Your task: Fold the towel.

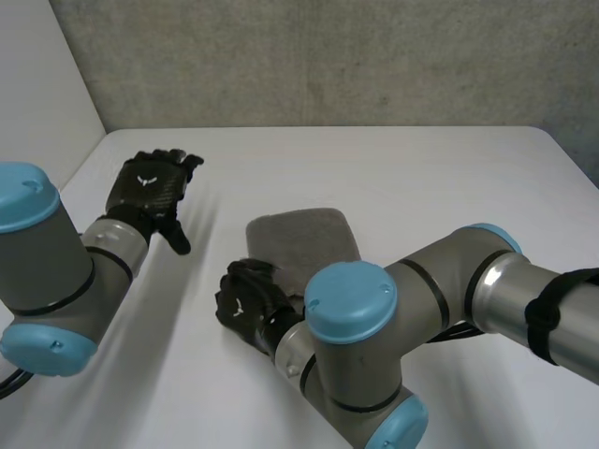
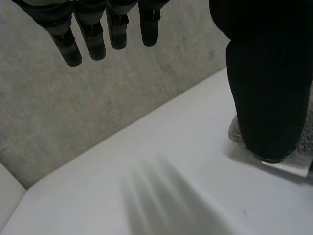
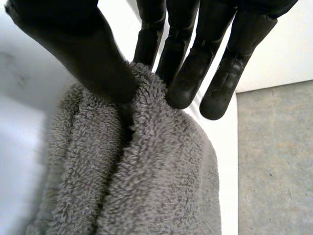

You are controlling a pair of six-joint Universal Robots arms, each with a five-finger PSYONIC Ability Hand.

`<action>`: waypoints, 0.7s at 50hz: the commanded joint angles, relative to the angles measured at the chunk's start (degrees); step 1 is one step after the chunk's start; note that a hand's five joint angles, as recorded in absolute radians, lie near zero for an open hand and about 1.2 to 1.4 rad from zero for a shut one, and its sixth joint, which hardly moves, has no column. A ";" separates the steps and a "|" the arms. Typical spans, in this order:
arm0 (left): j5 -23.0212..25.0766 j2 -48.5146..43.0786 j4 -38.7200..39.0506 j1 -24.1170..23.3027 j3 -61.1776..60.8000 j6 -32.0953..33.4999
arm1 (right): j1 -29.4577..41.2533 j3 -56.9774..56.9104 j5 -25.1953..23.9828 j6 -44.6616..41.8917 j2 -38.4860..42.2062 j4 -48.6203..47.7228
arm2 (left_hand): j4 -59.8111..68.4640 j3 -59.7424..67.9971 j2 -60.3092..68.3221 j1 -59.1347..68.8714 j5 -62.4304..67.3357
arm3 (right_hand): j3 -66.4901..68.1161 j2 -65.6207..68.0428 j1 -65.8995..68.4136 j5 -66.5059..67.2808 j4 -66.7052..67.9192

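**White surface (image 1: 449,178), grey wall (image 1: 328,56): towel pinched at one end**

Fingers (image 3: 183,83) and thumb of the right hand (image 1: 245,304) pinch a raised ridge of the grey towel (image 3: 146,186) at its near end. The left hand (image 1: 150,192) hovers well apart, straight and holding nothing. The towel lies mid-surface, already narrow. With one end gripped, a lift may let the thick layers slip and splay, or drag the whole towel instead of folding it.

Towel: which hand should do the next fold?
Probably the right hand: its thumb and fingers pinch the near edge of the grey towel. The left hand is open, apart from it, above the table.
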 commanded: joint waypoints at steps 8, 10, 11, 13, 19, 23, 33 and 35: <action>-0.06 -1.76 -1.82 -4.29 8.39 -4.72 | -11.25 13.06 -0.63 36.16 -20.19 -8.34 | 2.23 2.28 2.35 2.08 0.39 | -47.35 -46.64 -46.90 -46.64 -47.26; -0.14 -3.85 -2.87 -6.83 10.93 -6.12 | -14.92 14.72 -0.02 43.95 -22.46 -8.34 | 2.23 2.28 2.35 2.08 0.39 | -47.35 -46.64 -46.90 -46.64 -47.26; -0.14 -3.86 -2.88 -6.84 10.94 -6.13 | -14.94 14.73 -0.01 43.98 -22.47 -8.34 | 2.23 2.28 2.35 2.08 0.39 | -47.35 -46.64 -46.90 -46.64 -47.26; -0.14 -6.57 -4.54 -9.11 13.13 -8.23 | -18.09 14.90 -0.10 49.15 -22.74 -6.77 | 2.23 2.28 2.35 2.08 0.39 | -47.35 -46.64 -46.90 -46.64 -47.26; -0.32 -12.04 -7.54 -12.73 16.04 -11.23 | -19.95 12.44 -0.37 51.02 -19.22 -1.04 | 2.23 2.28 2.35 2.08 0.39 | -47.35 -46.64 -46.90 -46.64 -47.26; -0.49 -17.82 -9.38 -14.83 17.88 -12.28 | -20.13 6.31 -0.45 51.54 -11.68 6.40 | 2.23 2.28 2.35 2.08 0.39 | -47.35 -46.64 -46.90 -46.64 -47.26; -2.95 -25.92 -11.92 -16.15 23.94 -12.19 | -20.13 -4.07 -0.45 51.02 -0.78 12.58 | 2.23 2.28 2.35 2.08 0.39 | -47.35 -46.64 -46.90 -46.64 -47.26; -3.66 -26.63 -12.63 -16.15 24.83 -12.19 | -20.13 -5.31 -0.45 51.02 0.64 12.76 | 2.23 2.28 2.35 2.08 0.39 | -47.35 -46.64 -46.90 -46.64 -47.26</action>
